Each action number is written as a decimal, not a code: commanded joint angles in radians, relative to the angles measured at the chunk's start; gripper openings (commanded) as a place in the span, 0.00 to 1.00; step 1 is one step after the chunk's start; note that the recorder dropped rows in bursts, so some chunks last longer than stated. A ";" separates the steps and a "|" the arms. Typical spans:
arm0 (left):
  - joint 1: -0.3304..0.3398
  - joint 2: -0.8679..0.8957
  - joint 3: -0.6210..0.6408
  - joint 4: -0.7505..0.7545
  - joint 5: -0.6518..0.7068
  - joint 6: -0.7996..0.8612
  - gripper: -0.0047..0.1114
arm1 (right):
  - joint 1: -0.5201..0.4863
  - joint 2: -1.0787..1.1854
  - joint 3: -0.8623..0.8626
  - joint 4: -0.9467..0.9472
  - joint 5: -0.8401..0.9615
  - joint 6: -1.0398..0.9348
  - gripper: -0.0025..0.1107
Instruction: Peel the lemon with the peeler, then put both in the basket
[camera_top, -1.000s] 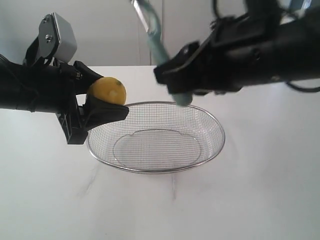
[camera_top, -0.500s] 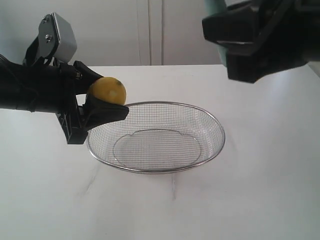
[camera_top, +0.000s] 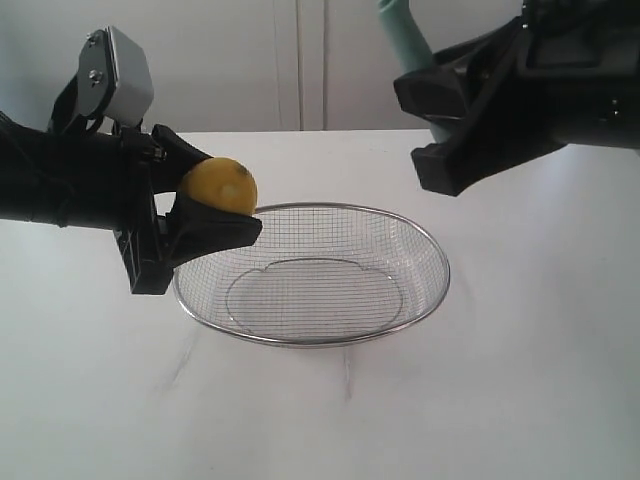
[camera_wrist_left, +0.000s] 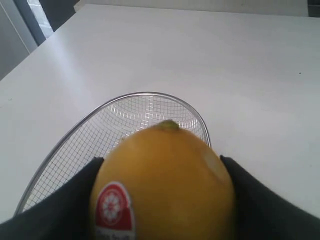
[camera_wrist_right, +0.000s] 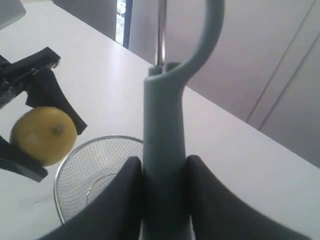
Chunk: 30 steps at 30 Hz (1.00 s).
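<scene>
My left gripper is shut on the yellow lemon, holding it just above the left rim of the wire-mesh basket. The left wrist view shows the lemon close up between the black fingers, its red-and-white sticker facing the camera, with the basket below. My right gripper is shut on the peeler, raised above the basket's far right side. In the right wrist view the teal handle stands between the fingers and the loop head runs out of frame; the lemon and basket show beyond.
The basket stands on a white table. A pale wall with vertical panel seams runs behind the table's far edge.
My right gripper has lifted away from the basket rim and swung right, turning a little, with the peeler's head end still up. The left gripper and lemon have barely shifted.
</scene>
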 joint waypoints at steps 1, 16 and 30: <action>-0.002 -0.010 0.002 -0.028 0.028 -0.003 0.04 | -0.003 0.002 0.003 -0.024 -0.098 0.043 0.02; -0.002 -0.010 0.002 -0.028 0.027 -0.003 0.04 | -0.117 0.050 -0.003 -0.024 -0.362 0.064 0.02; -0.002 -0.010 0.002 -0.028 0.048 -0.021 0.04 | -0.183 0.286 -0.038 -0.034 -0.256 0.056 0.02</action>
